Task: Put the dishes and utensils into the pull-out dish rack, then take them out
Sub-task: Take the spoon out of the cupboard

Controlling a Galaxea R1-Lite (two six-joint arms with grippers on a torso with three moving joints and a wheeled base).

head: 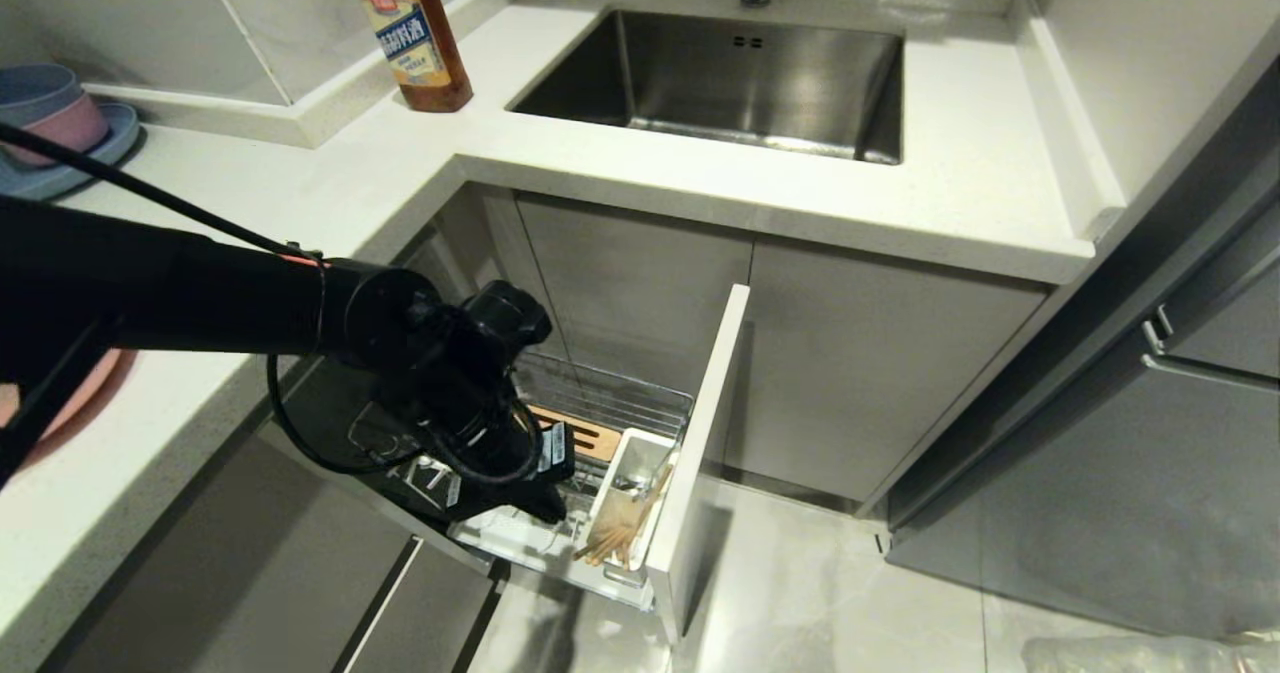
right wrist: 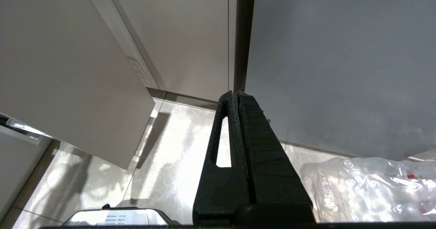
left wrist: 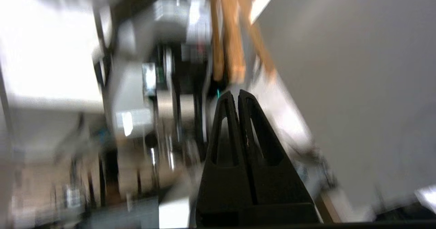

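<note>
The pull-out dish rack point(head: 610, 398) stands drawn out below the counter, with its wooden block point(head: 590, 433), white utensil cup point(head: 630, 473) and narrow door front point(head: 705, 433). Light-wood chopsticks point(head: 620, 533) lean in the cup. My left gripper point(head: 550, 508) reaches down into the rack beside the cup, shut and empty. In the blurred left wrist view its tips point(left wrist: 235, 93) sit just short of the chopstick ends point(left wrist: 231, 35). A pink plate point(head: 85, 393) shows partly under my left arm on the counter. My right gripper point(right wrist: 235, 94) hangs parked over the floor, shut with nothing in it.
A sauce bottle point(head: 410, 28) stands beside the steel sink point(head: 730, 78). Small blue and pink bowls on a blue plate point(head: 50, 113) sit at the counter's far left. A clear plastic bag point(right wrist: 368, 184) lies on the floor near a grey cabinet point(head: 1150, 453) on the right.
</note>
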